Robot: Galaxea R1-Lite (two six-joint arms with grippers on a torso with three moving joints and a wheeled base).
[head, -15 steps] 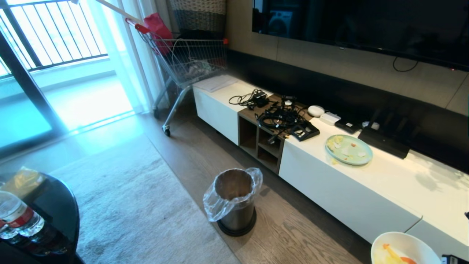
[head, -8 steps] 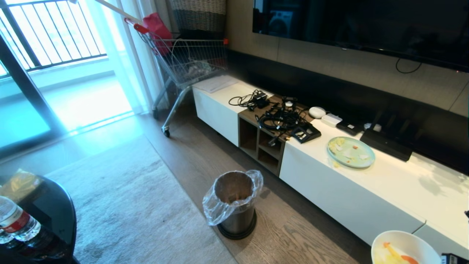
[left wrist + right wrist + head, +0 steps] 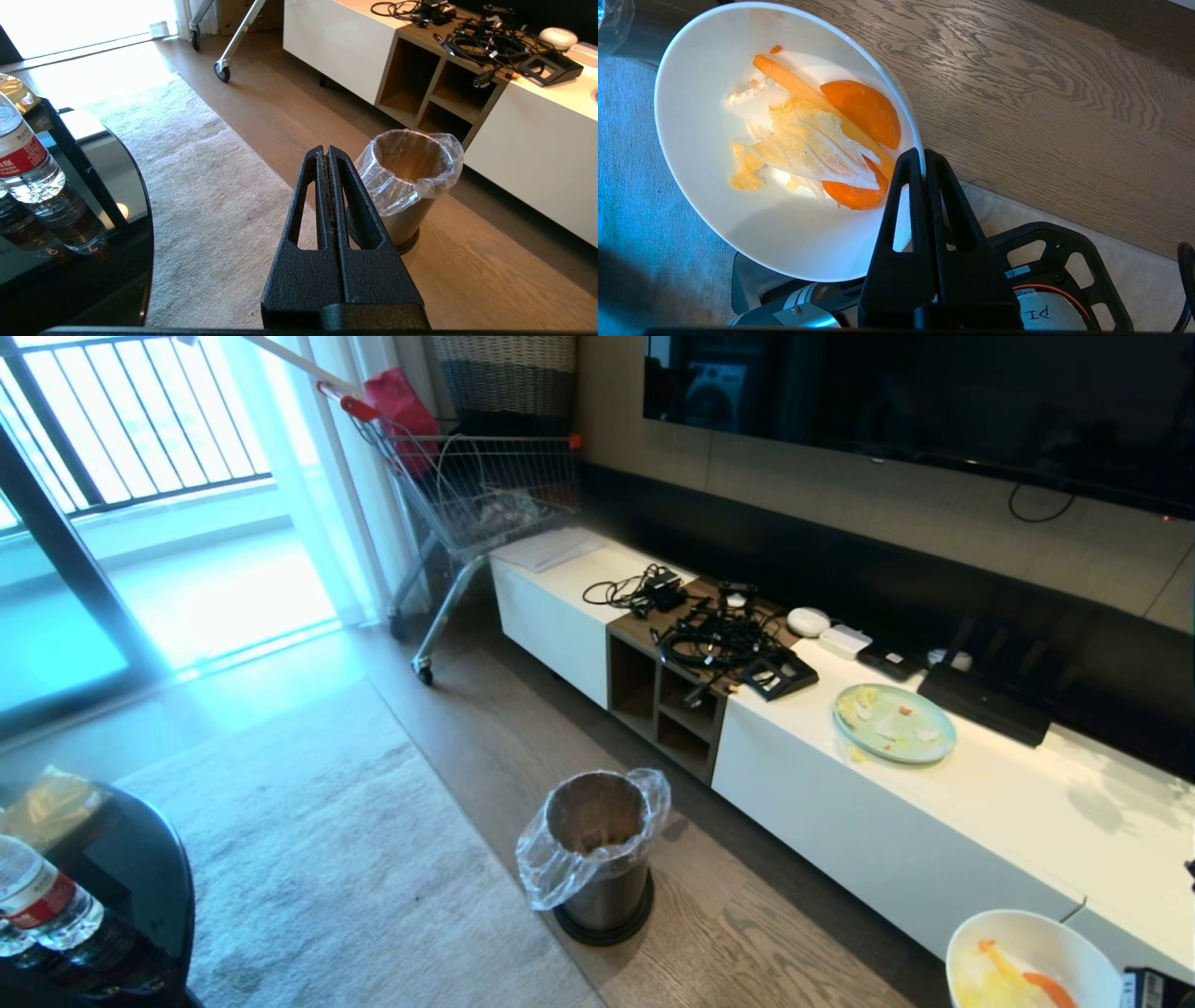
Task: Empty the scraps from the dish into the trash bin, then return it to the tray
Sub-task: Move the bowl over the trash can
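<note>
At far left we note a dark glass table carrying a water bottle, with a grey rug beside it. The left gripper hangs parked above the rug, its fingers pressed together on nothing, clear of the work. Near the middle of the floor stands the trash bin, its clear liner folded over the rim and its mouth open upward. To its right runs a white low cabinet bearing a tangle of cables and a pale green plate that is not part of the job. At far right we find the dish, pinched at its rim by the right gripper, whose fingers are clamped tight on the thin wall. The scraps lie in the lower side of the tilted bowl, close to the gripped edge. The dish is well apart from the bin, over rug and wood floor. We judge three hazards: the glossy rim could slip from so narrow a pinch; added tilt before reaching the bin would drop scraps on the floor; a low approach could snag the liner or tip the bin. The tray is not in view.
</note>
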